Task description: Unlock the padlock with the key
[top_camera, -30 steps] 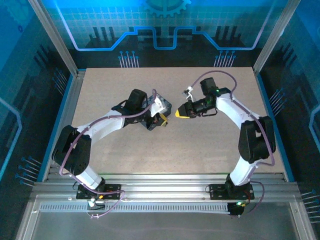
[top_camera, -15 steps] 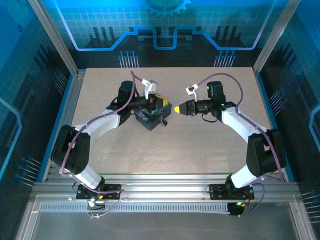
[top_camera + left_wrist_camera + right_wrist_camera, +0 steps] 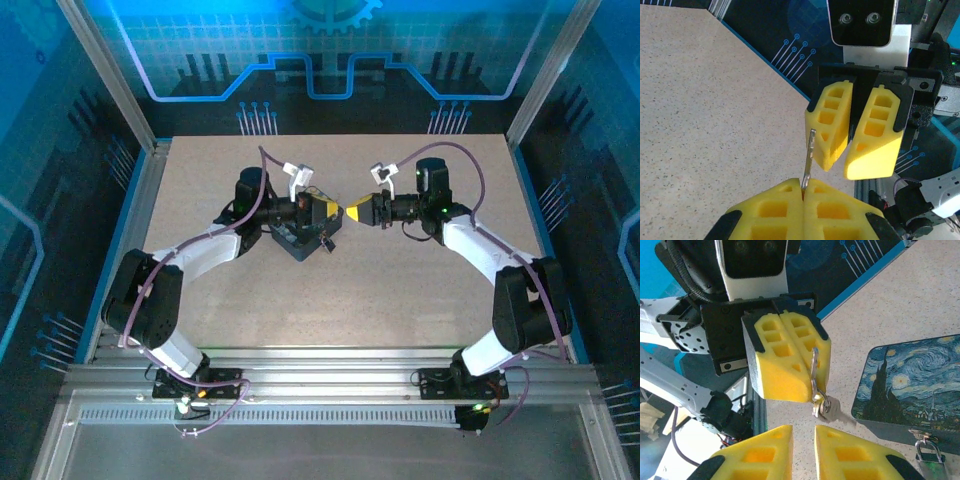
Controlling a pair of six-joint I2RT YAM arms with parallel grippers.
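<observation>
Held the key (image 3: 832, 412) by its ring in the left tool (image 3: 810, 386), pinched tight together, up off the surface (image 3: 880, 305). Faced the right tool (image 3: 803, 440) nose to nose, a little apart and holding nothing. Found the padlock (image 3: 927, 452) hanging on the starry box (image 3: 910, 380), at 4 o'clock from the key. Looked like a hand-over step. Probably needed next: closing the right tool on the key, then bringing it down to the padlock.

Bright, even light comes from above. The worktop (image 3: 400, 290) is pale, with only soft shadows under the arms (image 3: 200, 252). Blue walls (image 3: 40, 150) glow. The near yellow fingers (image 3: 765, 212) look a little blurry.
</observation>
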